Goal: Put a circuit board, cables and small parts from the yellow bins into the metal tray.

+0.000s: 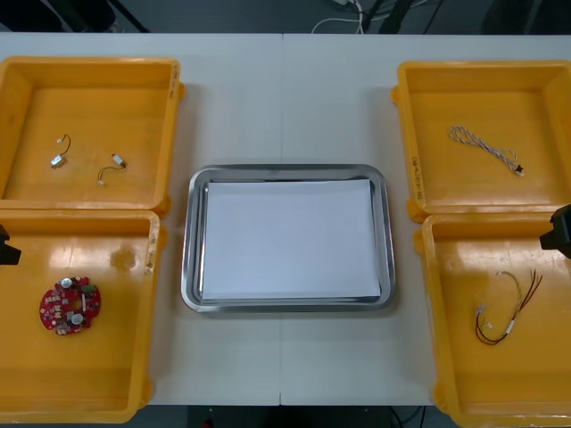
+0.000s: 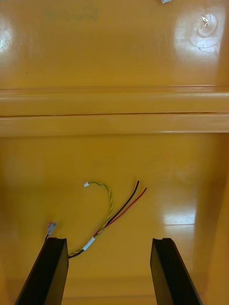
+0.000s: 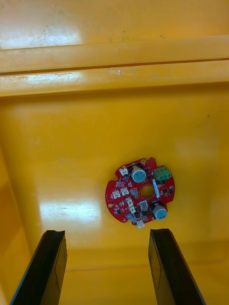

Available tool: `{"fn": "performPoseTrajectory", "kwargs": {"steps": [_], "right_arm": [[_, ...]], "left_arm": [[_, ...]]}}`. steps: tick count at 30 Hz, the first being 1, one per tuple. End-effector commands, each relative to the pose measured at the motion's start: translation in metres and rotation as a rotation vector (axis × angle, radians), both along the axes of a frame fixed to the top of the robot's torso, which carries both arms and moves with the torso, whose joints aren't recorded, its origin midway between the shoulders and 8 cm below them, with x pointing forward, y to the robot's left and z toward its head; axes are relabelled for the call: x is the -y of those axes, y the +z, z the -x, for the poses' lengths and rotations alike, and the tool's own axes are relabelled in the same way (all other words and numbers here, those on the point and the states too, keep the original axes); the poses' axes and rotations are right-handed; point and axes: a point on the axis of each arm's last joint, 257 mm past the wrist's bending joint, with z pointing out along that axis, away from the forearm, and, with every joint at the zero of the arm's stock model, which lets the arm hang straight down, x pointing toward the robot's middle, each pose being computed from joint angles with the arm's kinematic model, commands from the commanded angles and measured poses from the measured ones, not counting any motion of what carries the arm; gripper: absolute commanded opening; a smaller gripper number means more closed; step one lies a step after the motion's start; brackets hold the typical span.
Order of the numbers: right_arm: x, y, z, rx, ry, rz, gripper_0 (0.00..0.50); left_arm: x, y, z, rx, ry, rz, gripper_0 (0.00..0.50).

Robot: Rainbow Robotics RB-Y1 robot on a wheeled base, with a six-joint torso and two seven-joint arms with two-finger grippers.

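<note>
Fingers of the left gripper stand wide apart and hold nothing, above the floor of the near-left bin. One round red board lies flat just beyond them, nearer one finger than the other. Likewise the right gripper is spread wide and empty over the near-right bin, where one red and yellow cable lies loose, its bundled end reaching the tip of one finger. Counted from the front view: four yellow bins, two at each side; one tray between them, lined with a white sheet; one board; two cables; two small metal parts. Both parts, each with a short wire, lie apart in the far-left bin. A twisted whitish cable lies in the far-right bin, the red and yellow one in the bin nearer the robot. Black ends of the left arm and right arm show at the table's sides. Wrist views add detail: a green block, two round silver-topped components and a centre hole on the board; a black strand and a white sleeve on the cable. The front view adds the tray and both far bins, all well apart from either gripper.
</note>
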Motion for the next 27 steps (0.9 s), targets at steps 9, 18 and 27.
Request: {"fn": "performPoseTrajectory", "kwargs": {"steps": [9, 18, 27], "right_arm": [[-0.0069, 0.0078, -0.0087, 0.022, 0.040, 0.016, 0.500], [-0.0069, 0.0078, -0.0087, 0.022, 0.040, 0.016, 0.500], [-0.0069, 0.0078, -0.0087, 0.022, 0.040, 0.016, 0.500]], "left_arm": [[-0.0153, 0.0168, 0.0040, 0.021, -0.063, -0.085, 0.500], [-0.0153, 0.0168, 0.0040, 0.021, -0.063, -0.085, 0.500], [-0.0153, 0.0168, 0.0040, 0.021, -0.063, -0.085, 0.500]]}}
